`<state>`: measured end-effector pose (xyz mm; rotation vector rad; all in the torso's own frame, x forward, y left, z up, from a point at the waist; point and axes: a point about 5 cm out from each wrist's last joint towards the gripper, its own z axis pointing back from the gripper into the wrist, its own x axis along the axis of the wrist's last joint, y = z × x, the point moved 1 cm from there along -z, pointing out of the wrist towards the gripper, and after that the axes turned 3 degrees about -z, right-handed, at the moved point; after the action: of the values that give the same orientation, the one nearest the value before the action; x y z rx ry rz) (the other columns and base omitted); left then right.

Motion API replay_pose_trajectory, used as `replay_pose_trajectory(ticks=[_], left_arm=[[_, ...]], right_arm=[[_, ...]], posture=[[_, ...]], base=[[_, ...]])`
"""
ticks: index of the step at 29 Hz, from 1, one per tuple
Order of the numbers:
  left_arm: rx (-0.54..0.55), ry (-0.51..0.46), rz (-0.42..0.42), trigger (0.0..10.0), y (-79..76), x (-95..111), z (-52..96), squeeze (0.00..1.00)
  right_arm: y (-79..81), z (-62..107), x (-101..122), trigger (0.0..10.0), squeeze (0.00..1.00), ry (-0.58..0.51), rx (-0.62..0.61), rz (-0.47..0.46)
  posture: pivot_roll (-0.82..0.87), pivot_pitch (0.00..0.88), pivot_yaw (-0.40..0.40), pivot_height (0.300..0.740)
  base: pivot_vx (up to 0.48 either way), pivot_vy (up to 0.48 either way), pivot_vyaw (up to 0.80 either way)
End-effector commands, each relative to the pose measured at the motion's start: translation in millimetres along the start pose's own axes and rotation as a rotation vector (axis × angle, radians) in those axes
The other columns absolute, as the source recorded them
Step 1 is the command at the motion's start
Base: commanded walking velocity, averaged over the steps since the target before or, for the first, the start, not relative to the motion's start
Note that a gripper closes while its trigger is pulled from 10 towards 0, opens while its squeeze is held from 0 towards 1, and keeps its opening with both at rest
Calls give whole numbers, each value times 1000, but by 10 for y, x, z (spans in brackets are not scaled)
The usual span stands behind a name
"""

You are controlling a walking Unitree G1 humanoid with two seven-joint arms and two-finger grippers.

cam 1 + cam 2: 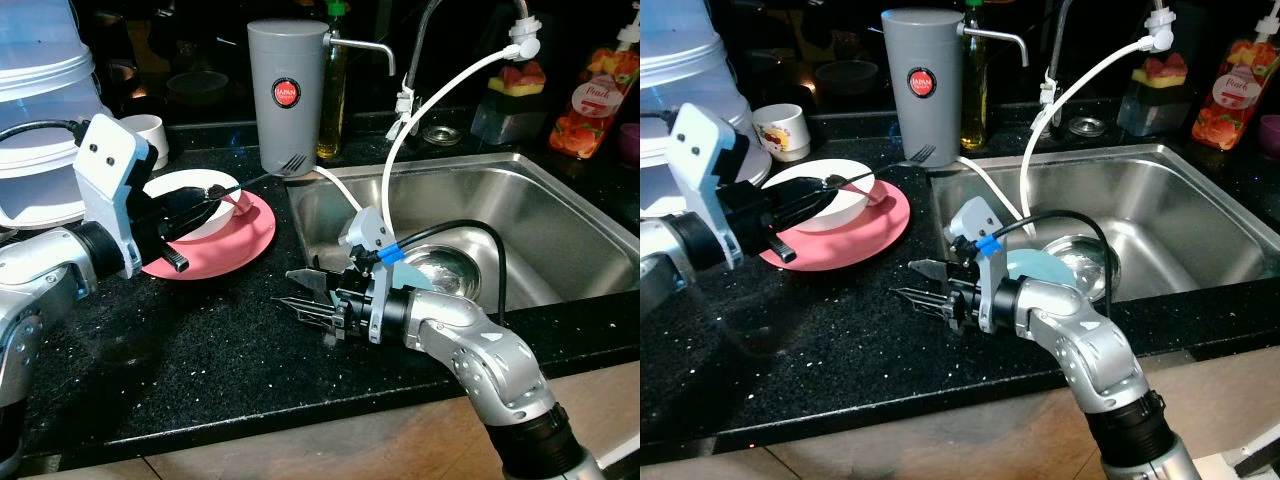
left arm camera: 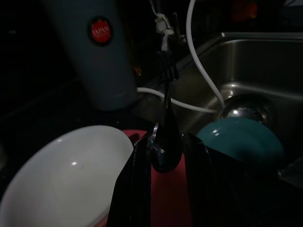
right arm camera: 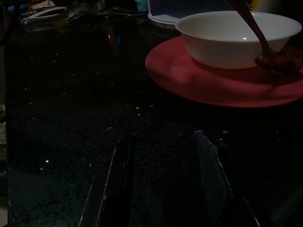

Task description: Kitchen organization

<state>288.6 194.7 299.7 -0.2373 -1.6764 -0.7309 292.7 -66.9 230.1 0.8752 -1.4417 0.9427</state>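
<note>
Grey canister [image 1: 287, 95] (red "JAPAN" badge) behind left gripper [image 1: 205, 205] pinching fork [image 1: 262, 176]; right gripper [image 1: 300, 292] spread.

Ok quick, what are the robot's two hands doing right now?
Left gripper: closed on a fork, held over the white bowl and pink plate.
Right gripper: open, holding nothing, just above the black counter.

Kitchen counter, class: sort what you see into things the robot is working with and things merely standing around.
In use: left gripper shut on a fork; white bowl; pink plate; right gripper, open.

Standing about: grey canister; oil bottle; small cup; soap bottle; white hose.
</note>
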Motion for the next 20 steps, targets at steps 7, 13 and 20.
replay_pose_trajectory(ticks=[7,13,20], left_arm=[[140,56,-62,0,113,-19,78,0],[273,97,-89,0,86,-122,207,0],[251,-59,-41,0,-140,15,204,0]], right_arm=[[36,-2,18,10000,0,-2,17,6],[53,2,6,10000,0,1,24,4],[55,-11,13,10000,0,1,35,9]], posture=[[74,55,56,740],[76,53,55,740],[81,44,50,740]], base=[[0,0,0],[0,0,0],[0,0,0]])
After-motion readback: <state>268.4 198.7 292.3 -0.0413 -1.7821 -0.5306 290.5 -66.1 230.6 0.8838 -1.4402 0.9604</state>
